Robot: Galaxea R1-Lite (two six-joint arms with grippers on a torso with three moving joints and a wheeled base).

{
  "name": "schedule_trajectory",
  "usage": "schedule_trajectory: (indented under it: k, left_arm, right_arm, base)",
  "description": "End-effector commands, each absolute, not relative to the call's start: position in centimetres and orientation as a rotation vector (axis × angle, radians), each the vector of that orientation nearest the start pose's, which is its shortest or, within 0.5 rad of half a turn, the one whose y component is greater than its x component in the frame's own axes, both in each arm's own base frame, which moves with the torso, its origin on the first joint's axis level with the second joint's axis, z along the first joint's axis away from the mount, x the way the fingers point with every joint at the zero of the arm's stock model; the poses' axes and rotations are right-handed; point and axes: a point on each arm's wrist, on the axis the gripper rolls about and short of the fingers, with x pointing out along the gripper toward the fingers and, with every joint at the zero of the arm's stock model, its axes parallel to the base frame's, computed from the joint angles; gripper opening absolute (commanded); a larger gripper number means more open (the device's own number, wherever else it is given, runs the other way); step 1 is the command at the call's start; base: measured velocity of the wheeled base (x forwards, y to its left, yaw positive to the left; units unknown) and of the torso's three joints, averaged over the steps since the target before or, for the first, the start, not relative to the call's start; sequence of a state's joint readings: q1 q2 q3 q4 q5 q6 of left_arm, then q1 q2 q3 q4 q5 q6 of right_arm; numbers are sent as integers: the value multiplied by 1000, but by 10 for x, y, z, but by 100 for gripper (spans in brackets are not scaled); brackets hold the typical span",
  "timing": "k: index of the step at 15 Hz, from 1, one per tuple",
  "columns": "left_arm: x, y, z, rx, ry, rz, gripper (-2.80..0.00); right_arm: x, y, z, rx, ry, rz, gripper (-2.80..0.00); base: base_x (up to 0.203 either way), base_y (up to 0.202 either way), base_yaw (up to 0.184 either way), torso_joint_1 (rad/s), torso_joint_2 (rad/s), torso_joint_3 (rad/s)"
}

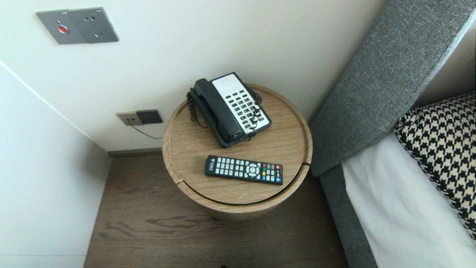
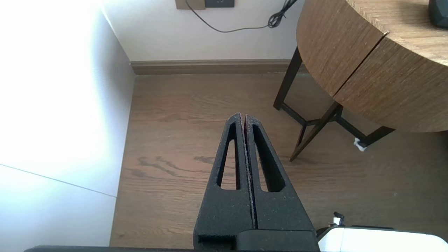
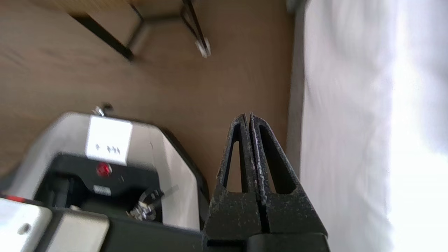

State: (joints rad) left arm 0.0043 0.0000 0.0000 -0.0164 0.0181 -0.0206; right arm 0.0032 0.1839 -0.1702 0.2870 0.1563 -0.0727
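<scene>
Right end effector (image 3: 249, 115) — closed, empty — beside bed (image 3: 350, 140)

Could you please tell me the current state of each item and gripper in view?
Black rectangular remote control: lying flat, buttons up, on the round wooden bedside table.
Black-and-white corded telephone: handset on its cradle.
Left gripper: shut, empty, above the wooden floor.
Right gripper: shut, empty, above the floor beside the bed.

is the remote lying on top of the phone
No, the remote lies flat on the round table, in front of the phone and apart from it.
</scene>
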Motion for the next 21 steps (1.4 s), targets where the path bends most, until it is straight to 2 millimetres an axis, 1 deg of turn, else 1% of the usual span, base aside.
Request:
schedule_trajectory:
  k: [1, 4, 9, 11, 12, 13, 14, 15, 21]
  left_arm:
    - [-23, 0, 77, -22, -17, 23, -280]
    - [-23, 0, 77, -22, -19, 23, -280]
    - [-23, 0, 77, -22, -18, 23, -280]
    - [-23, 0, 77, -22, -17, 23, -280]
    - [-23, 0, 77, -22, -18, 23, -280]
    - [-23, 0, 77, -22, -17, 23, -280]
    - [-23, 0, 77, -22, -17, 23, -280]
    - [-23, 0, 77, -22, -17, 23, -280]
    - [-23, 0, 77, -22, -17, 23, -280]
  right_arm:
    - [-33, 4, 94, -50, 180, 179, -280]
    - [-38, 4, 92, -32, 120, 173, -280]
    - [-38, 3, 90, 27, 117, 128, -280]
    - [-33, 1, 81, 17, 124, 73, -280]
    - [-28, 0, 78, 9, 78, 33, -280]
    - [-25, 0, 78, 4, 8, 7, -280]
    - [-24, 0, 79, 3, -25, -4, -280]
    - [-23, -1, 75, 0, -2, -15, -280]
    - [-23, -1, 76, 0, -6, -17, -280]
  base:
    - [0, 0, 0, 0, 0, 0]
    - [0, 0, 0, 0, 0, 0]
    - [0, 0, 0, 0, 0, 0]
    - [0, 0, 0, 0, 0, 0]
    - [0, 0, 0, 0, 0, 0]
    - [0, 0, 0, 0, 0, 0]
    - [0, 0, 0, 0, 0, 0]
    - [0, 0, 0, 0, 0, 0]
    - [0, 0, 0, 0, 0, 0]
